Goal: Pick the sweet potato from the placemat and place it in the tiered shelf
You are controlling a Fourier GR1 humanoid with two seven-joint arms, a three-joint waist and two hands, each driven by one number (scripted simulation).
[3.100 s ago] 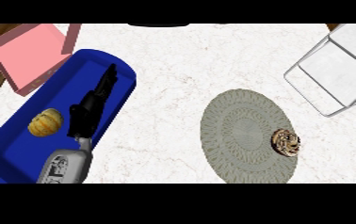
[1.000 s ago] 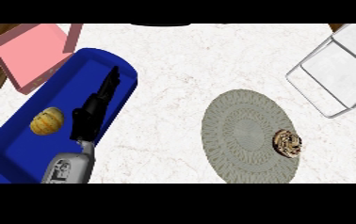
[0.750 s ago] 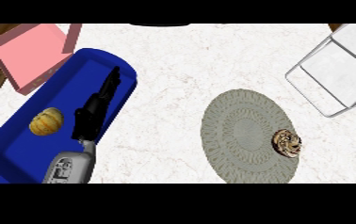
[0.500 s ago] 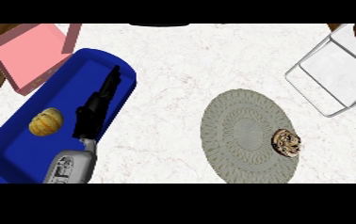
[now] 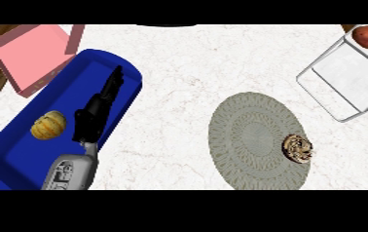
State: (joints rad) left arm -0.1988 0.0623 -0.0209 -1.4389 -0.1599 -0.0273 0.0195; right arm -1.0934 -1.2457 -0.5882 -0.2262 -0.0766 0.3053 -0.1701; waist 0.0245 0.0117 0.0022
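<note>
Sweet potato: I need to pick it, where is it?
In the head view, the sweet potato lies on the placemat's right edge, below the shelf.

Brown sweet potato (image 5: pixel 298 148) on placemat (image 5: pixel 248 136); shelf (image 5: pixel 338 77) apart.

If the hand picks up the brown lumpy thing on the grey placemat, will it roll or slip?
The brown lumpy item looks rounded, so it may roll if nudged. Its rough, knobbly surface probably resists slipping. It sits near the placemat's right edge and could roll off.
</note>
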